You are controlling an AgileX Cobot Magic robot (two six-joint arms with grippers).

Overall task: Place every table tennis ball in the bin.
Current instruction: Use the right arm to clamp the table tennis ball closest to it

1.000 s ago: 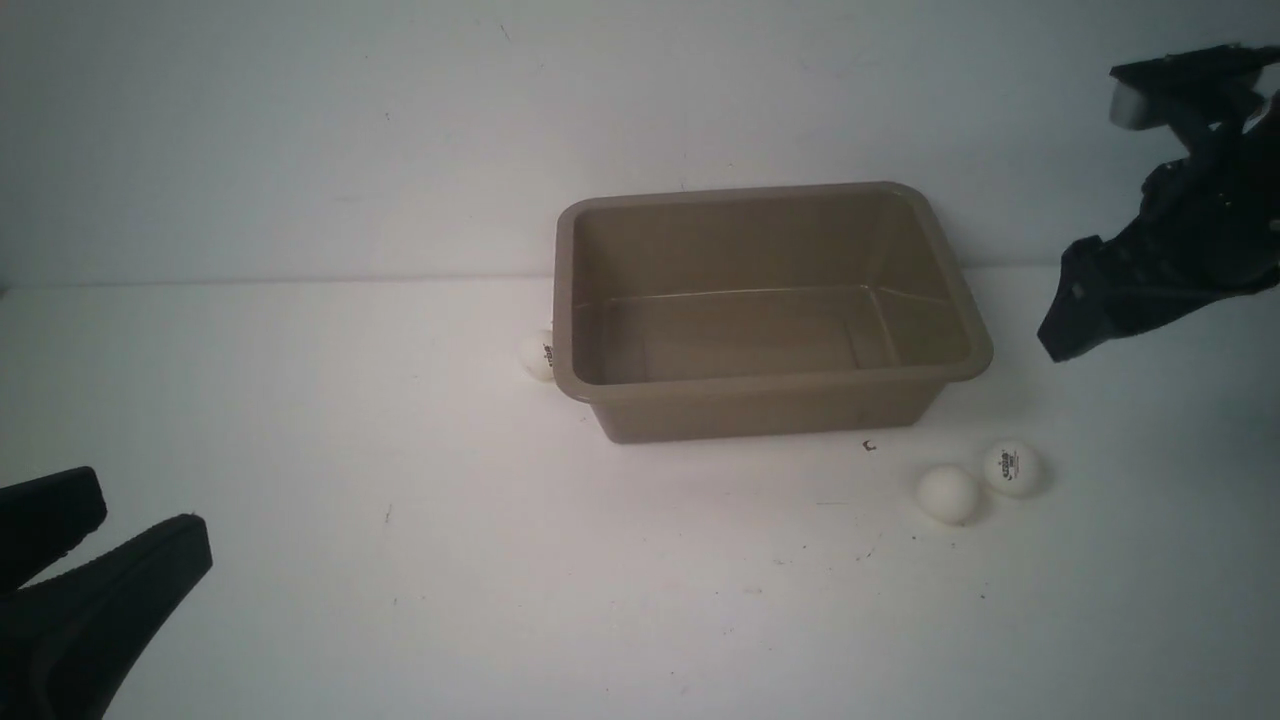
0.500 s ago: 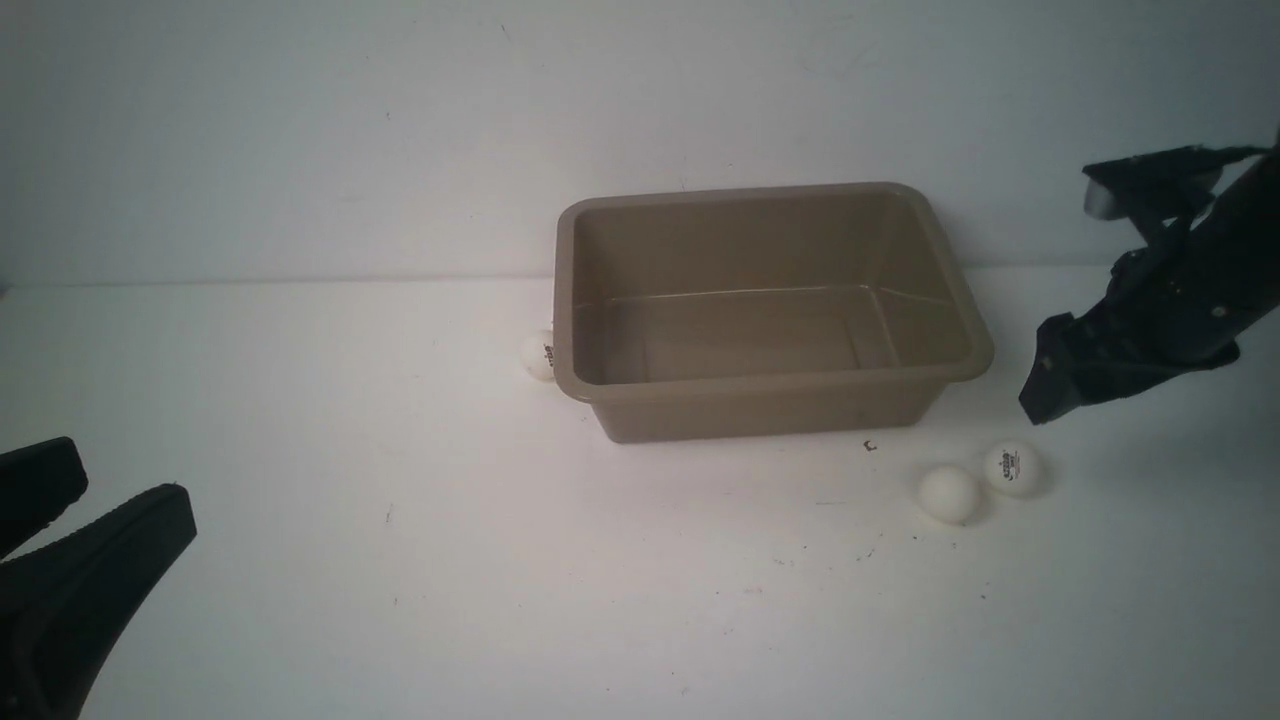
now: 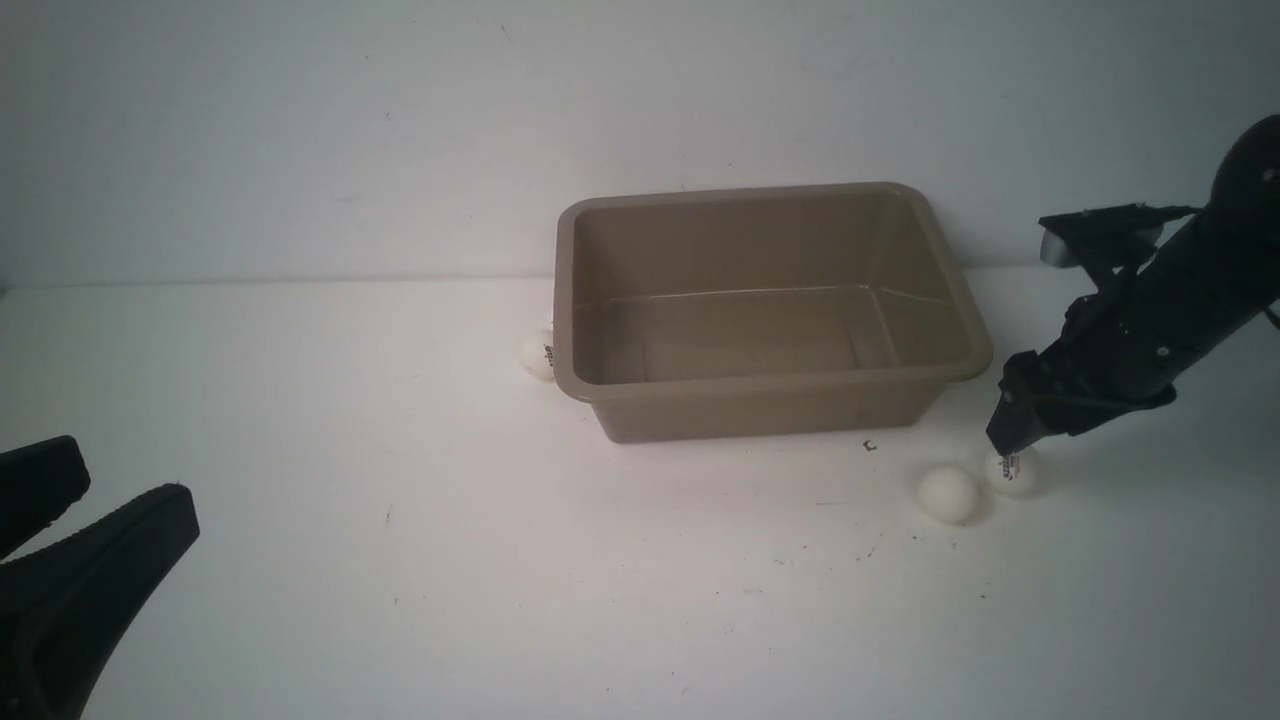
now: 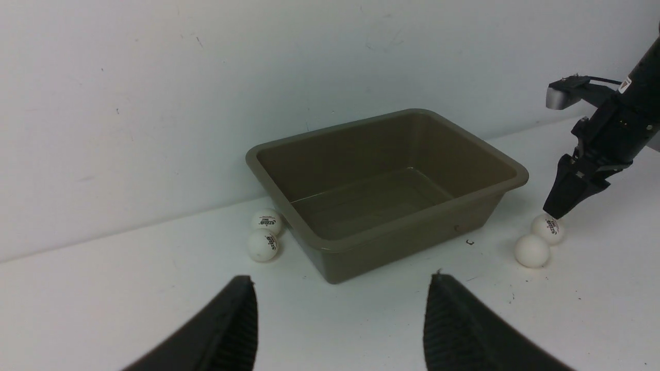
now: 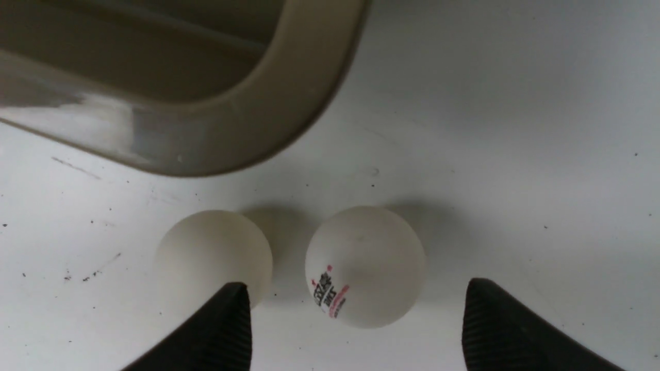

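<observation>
The taupe bin [image 3: 770,405] stands empty at the middle back of the table. Two table tennis balls lie to the right of its front corner: a plain one [image 3: 948,493] and one with a logo [image 3: 1015,472]. My right gripper [image 3: 1005,445] hangs just over the logo ball [image 5: 365,265], open, one finger on each side and neither touching it. The plain ball [image 5: 214,255] sits just outside one finger. Two more balls [image 4: 266,221] [image 4: 263,245] rest against the bin's left side. My left gripper [image 3: 125,490] stays high above the table at the front left, open and empty.
The white wall [image 3: 300,140] rises right behind the bin. A small dark speck [image 3: 869,446] lies on the white table [image 3: 500,560] in front of the bin's right corner.
My right arm has come down and leftward from high at the right edge to the logo ball. The left gripper has stayed almost in place.
</observation>
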